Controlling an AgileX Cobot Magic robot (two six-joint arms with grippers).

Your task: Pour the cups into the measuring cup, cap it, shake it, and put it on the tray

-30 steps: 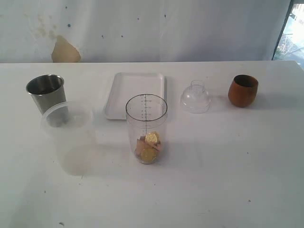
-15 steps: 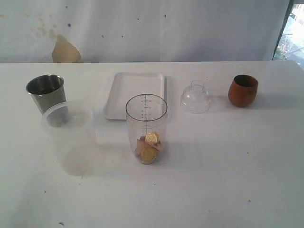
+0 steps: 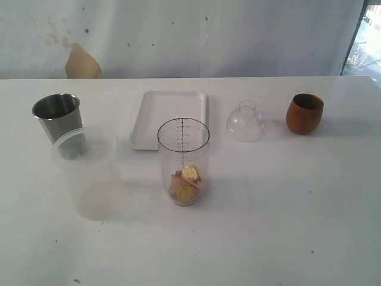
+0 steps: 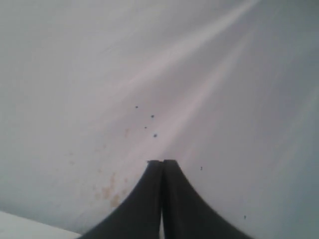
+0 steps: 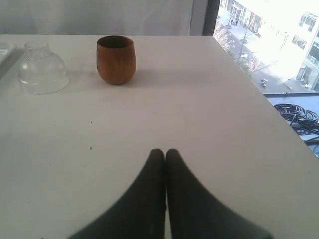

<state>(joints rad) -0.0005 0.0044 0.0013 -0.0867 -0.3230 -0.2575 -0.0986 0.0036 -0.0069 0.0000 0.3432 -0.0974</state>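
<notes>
Observed a broad white tabletop [image 3: 286,226] backed by a hanging white cloth [image 3: 238,36] with specks and a tan stain.

Logged a flat white rectangular tray with rounded corners and low rim [image 3: 169,116] lying toward the back, left of centre, with nothing on it.

Noted a wide frosted translucent plastic tub [image 3: 86,173] upright at front left, open-topped.

Found the tall clear plastic measuring cup with a black printed scale [image 3: 183,158] upright and uncapped just in front of the tray, right of the tub and apart from it.

Recorded a tapered shiny steel tumbler [image 3: 58,116] upright at far left, right behind the tub, its lower part seen through the tub's rim; cannot tell whether touching.

Recorded a small rounded brown wooden cup [image 3: 304,113] upright at far right, well apart from the measuring cup.

Noted a small clear plastic dome cap with narrow neck [image 3: 244,122] resting neck-up between tray and wooden cup, touching neither.

Checked left gripper [image 4: 162,164]: dark jaws pressed together, holding nothing, facing the cloth.

Checked right gripper [image 5: 165,152]: jaws pressed together, holding nothing, over bare table, wooden cup and cap well ahead.

Saw round gold pieces and pinkish-brown bits [image 3: 186,185] heaped in the measuring cup's base.
</notes>
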